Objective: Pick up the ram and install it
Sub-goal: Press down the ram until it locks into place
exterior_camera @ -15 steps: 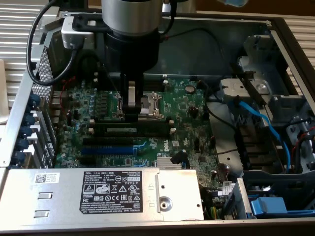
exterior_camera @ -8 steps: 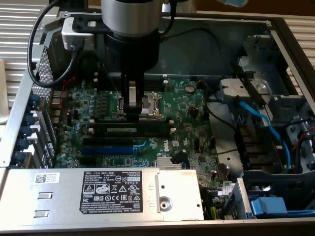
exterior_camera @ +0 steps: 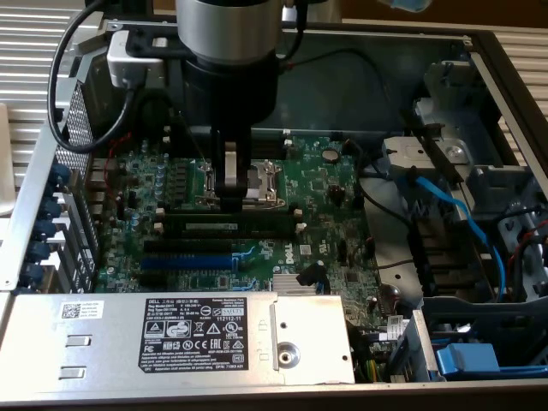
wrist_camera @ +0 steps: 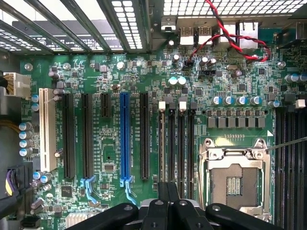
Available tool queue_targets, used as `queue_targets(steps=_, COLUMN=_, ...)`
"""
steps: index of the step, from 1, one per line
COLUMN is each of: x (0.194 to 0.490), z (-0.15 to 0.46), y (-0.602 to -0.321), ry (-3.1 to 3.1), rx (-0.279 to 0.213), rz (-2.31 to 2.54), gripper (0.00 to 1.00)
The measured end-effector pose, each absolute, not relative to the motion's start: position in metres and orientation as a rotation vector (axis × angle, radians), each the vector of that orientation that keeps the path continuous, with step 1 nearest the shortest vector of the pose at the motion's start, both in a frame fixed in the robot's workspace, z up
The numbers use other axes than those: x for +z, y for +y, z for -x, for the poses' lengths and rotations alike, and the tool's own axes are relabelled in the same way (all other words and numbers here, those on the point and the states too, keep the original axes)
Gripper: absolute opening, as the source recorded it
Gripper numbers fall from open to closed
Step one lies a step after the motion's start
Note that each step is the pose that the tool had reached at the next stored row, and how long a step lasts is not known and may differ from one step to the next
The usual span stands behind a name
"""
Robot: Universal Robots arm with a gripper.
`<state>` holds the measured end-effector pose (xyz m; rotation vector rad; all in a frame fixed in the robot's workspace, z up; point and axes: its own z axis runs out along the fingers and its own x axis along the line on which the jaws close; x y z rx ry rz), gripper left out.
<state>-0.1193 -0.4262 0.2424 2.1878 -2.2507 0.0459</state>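
The ram is a long green stick that stands on edge in one of the black slots on the green motherboard. My gripper hangs straight down over the stick's middle, fingers shut together with nothing between them. Its tips are at or just above the stick's top edge, and I cannot tell if they touch. In the wrist view the shut gripper sits over the row of black slots with white end clips.
The open CPU socket lies just beside the slots. A blue slot lies nearby. The silver power supply fills the front and blue cables run on the exterior view's right. A red-black twisted wire crosses the board's edge.
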Motion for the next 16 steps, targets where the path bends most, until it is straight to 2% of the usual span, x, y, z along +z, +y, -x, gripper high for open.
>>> queue_targets(steps=16, x=0.2400, z=0.1143, y=-0.4265, ry=-2.252, rx=0.047, rz=-2.189, gripper=0.10)
